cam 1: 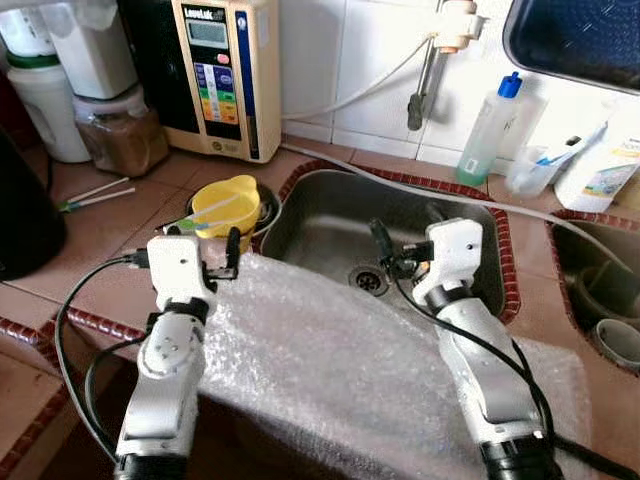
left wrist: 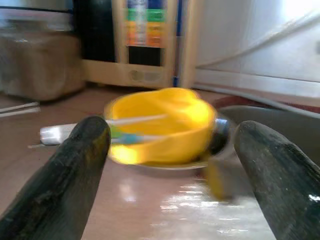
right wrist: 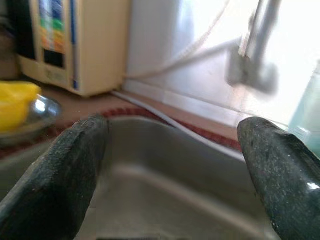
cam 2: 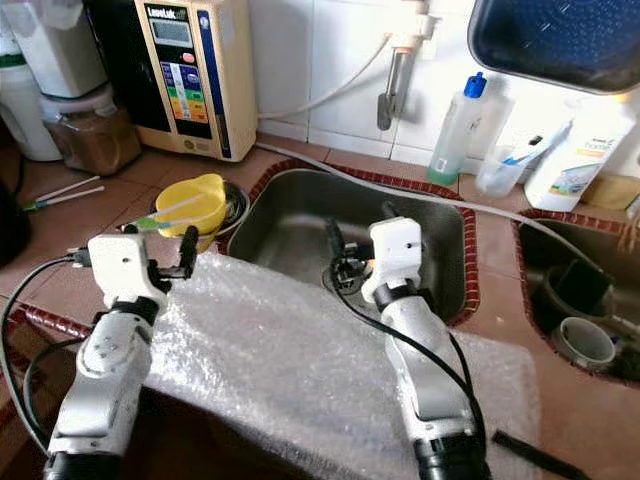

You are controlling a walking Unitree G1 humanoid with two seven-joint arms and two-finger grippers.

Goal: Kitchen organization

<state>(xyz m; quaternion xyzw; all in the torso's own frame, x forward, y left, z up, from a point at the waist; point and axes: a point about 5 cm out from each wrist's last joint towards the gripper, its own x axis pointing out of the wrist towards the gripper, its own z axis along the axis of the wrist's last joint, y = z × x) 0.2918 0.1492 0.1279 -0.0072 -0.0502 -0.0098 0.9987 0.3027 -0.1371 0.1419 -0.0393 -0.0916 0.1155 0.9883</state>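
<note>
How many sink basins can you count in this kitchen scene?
2. A steel sink basin lies ahead of both arms; a second basin lies to the right, holding dishes and partly cut off, so more may be hidden.

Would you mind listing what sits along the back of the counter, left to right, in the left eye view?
Brown-filled jar → cream wall-side appliance with a coloured panel → tap → blue-capped bottle → clear cup holding a toothbrush.

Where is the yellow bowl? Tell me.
The yellow bowl sits on the counter left of the sink, just ahead of the open left gripper, in front of the beige water appliance.
</note>
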